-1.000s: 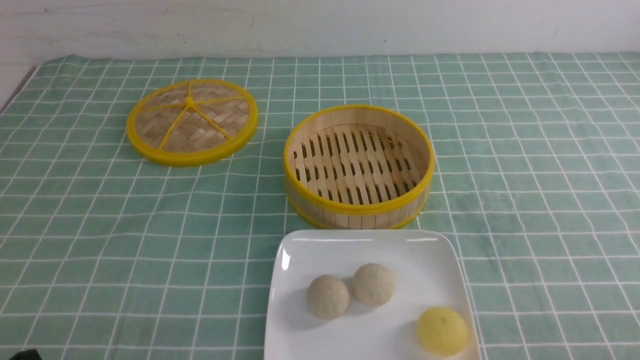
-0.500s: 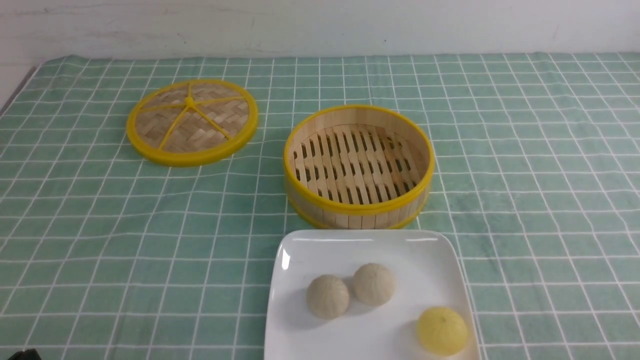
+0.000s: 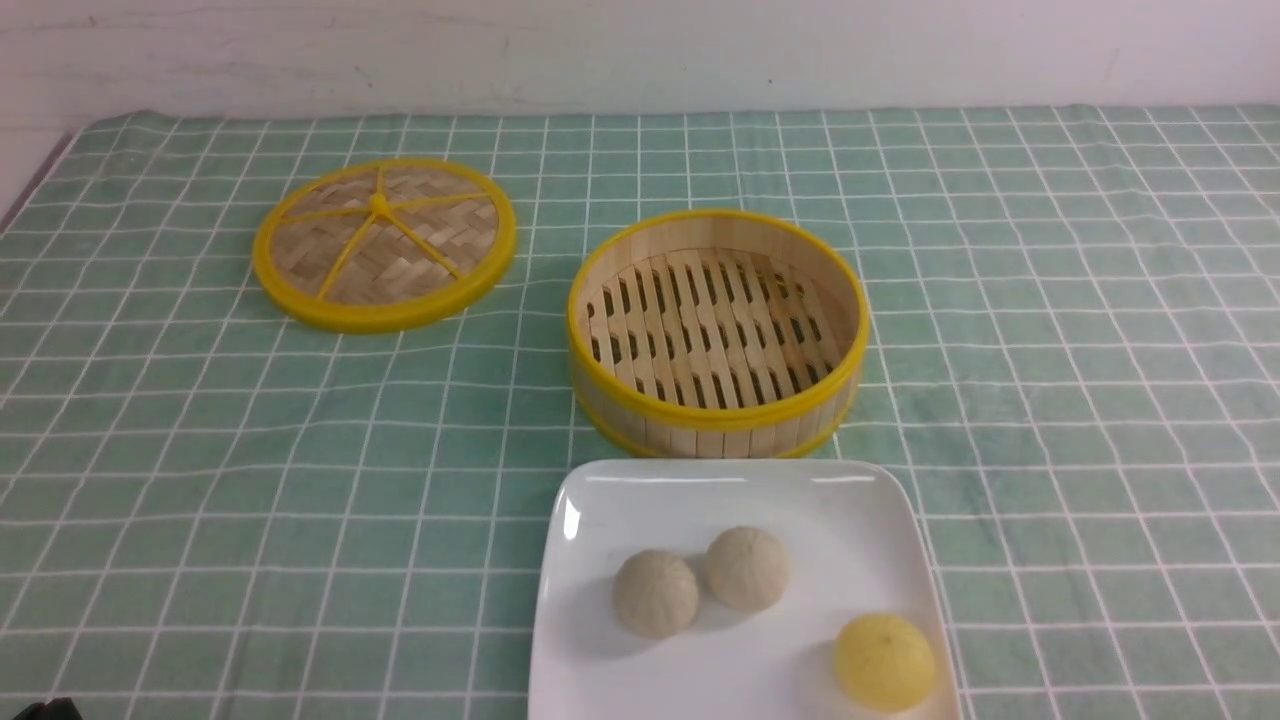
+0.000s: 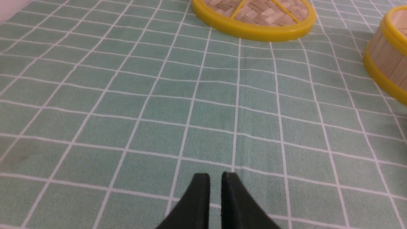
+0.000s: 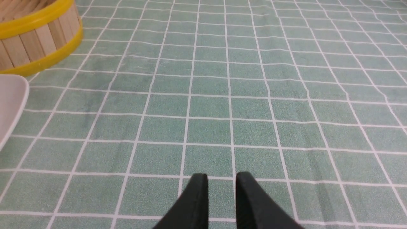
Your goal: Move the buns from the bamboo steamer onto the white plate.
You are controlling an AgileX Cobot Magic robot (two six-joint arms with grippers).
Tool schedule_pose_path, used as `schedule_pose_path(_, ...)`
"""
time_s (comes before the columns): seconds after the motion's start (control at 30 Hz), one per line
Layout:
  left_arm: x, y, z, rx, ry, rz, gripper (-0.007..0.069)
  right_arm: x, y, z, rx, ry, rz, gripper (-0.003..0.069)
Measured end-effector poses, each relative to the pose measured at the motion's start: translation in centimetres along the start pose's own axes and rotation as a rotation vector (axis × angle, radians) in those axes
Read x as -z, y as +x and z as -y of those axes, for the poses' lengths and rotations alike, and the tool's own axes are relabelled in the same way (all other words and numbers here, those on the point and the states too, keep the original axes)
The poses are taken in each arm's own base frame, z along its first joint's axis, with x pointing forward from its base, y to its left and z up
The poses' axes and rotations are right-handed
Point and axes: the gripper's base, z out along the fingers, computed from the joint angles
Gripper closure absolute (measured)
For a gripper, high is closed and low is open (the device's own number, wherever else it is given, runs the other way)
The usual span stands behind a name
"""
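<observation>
The green checked tablecloth [image 3: 200, 450] carries the white plate [image 3: 640, 500] at near centre, the empty bamboo steamer [image 3: 716, 420] just beyond it. On the plate lie the two cream buns [image 3: 747, 568] and the yellow bun [image 3: 885, 661], apparently well clear of both grippers. The left gripper [image 4: 215, 181] and right gripper [image 5: 221, 181] hover over bare cloth, jaws narrowly apart, holding nothing.

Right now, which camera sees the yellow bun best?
The front view: the yellow bun sits whole on the white plate. The left wrist view shows neither bun nor plate; the right wrist view catches only a plate edge.
</observation>
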Motion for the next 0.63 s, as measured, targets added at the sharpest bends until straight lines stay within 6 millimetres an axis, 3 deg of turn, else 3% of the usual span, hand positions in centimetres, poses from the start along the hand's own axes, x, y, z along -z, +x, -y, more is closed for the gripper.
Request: schedule_pose_path(0.63,0.0,0.0,0.0,-0.001,0.0,0.0,0.0515,0.0,0.0,0.0,0.0,0.0,0.0,0.0489)
